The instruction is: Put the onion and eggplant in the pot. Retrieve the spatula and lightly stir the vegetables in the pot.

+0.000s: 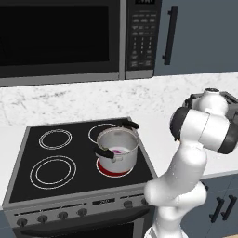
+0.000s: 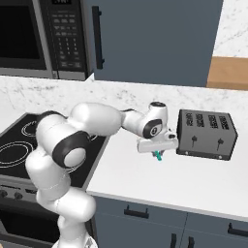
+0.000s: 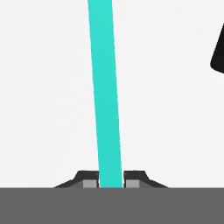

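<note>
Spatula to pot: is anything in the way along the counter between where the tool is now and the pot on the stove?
Nothing visible blocks it. The tool is closed around the spatula handle, over the white counter beside the toaster. The pot sits open on the front right burner, with bare counter and stovetop between. The robot's own arm spans that stretch.

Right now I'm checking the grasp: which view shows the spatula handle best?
The hand view: the spatula handle runs long and teal between the gripper's fingertips. The right base view gives a teal stub under the hand, beside the toaster.
</note>
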Available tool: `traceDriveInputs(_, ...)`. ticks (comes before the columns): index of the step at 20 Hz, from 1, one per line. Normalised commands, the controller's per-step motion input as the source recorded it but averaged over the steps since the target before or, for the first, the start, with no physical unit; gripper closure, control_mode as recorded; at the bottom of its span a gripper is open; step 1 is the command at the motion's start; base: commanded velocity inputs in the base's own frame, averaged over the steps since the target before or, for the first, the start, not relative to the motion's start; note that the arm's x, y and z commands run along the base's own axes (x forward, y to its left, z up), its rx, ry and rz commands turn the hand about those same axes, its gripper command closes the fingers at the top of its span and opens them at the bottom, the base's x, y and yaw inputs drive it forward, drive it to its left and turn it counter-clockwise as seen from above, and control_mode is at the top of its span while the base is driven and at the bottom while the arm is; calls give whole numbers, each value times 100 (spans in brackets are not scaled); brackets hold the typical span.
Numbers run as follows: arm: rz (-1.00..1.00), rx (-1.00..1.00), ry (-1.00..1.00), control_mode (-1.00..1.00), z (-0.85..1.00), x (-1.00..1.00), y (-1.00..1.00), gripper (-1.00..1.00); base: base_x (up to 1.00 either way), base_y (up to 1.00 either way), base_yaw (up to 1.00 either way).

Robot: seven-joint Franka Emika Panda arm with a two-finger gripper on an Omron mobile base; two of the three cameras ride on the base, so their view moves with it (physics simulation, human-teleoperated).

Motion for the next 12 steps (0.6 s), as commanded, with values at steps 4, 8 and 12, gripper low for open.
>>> traceDriveInputs(4, 0, -16, -11, -100, 87, -81, 5, 100, 0, 0, 0)
traceDriveInputs(8, 0, -1, 0, -100, 0, -10, 0, 100, 0, 0, 0)
traceDriveInputs(12, 7, 0, -1, -100, 6, -12, 3, 100, 0, 0, 0)
